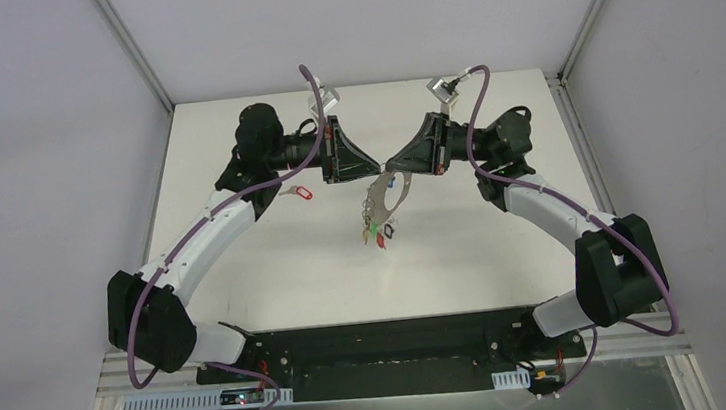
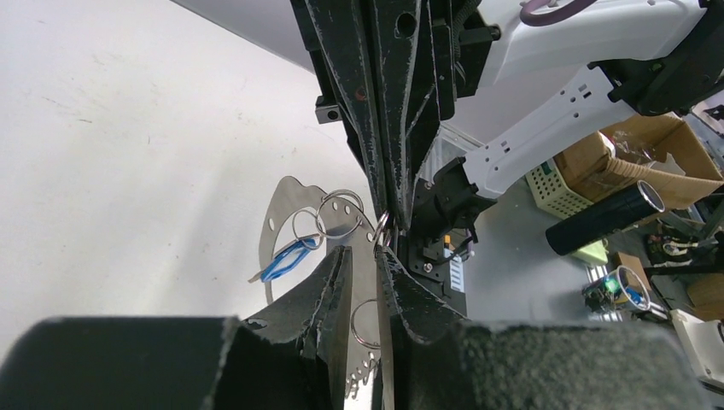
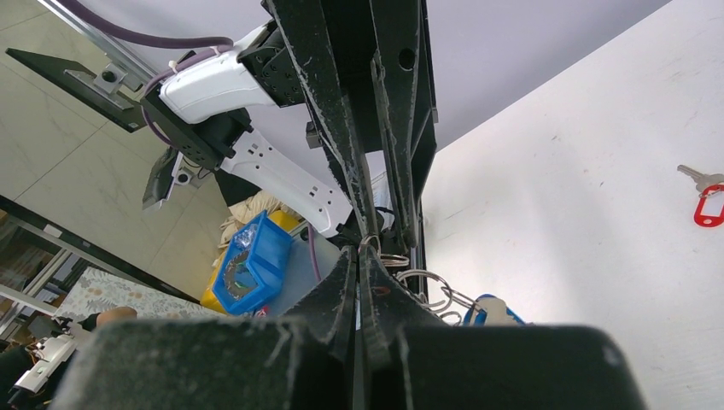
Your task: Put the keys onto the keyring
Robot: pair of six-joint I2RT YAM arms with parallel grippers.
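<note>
Two hands meet tip to tip in the air over the far half of the counter (image 1: 504, 252), about midway between its left and right edges. The left hand (image 2: 365, 269) has its black fingers (image 2: 329, 286) only a narrow slit apart, not yet clamped on anything; a flat silver metal plate with punched holes (image 2: 286, 209) hangs beyond the slit. The right hand (image 3: 357, 269) has its fingers (image 3: 341, 286) pressed nearly together, tips nipping a small grey wire ring (image 2: 382, 229) right at the point where both hands touch.

Just beside that ring, a wider thin grey metal wire keyring (image 2: 341, 213) hangs on the plate, next to one more loop of similar size. A silver key with a blue oblong plastic tag (image 2: 286, 259) dangles from these loops, off the counter.

From the top camera the plate hangs below the fingertips, tilted toward the near edge. A bunch of silver keys with green, red and yellow tags (image 1: 374, 232) hangs at its lower end, near the counter's middle. Whether the bunch touches the surface cannot be told.

One silver key with a red plastic tag (image 1: 298, 192) lies flat on the counter, apart from the rest, toward the far left corner, just beside the left arm.
</note>
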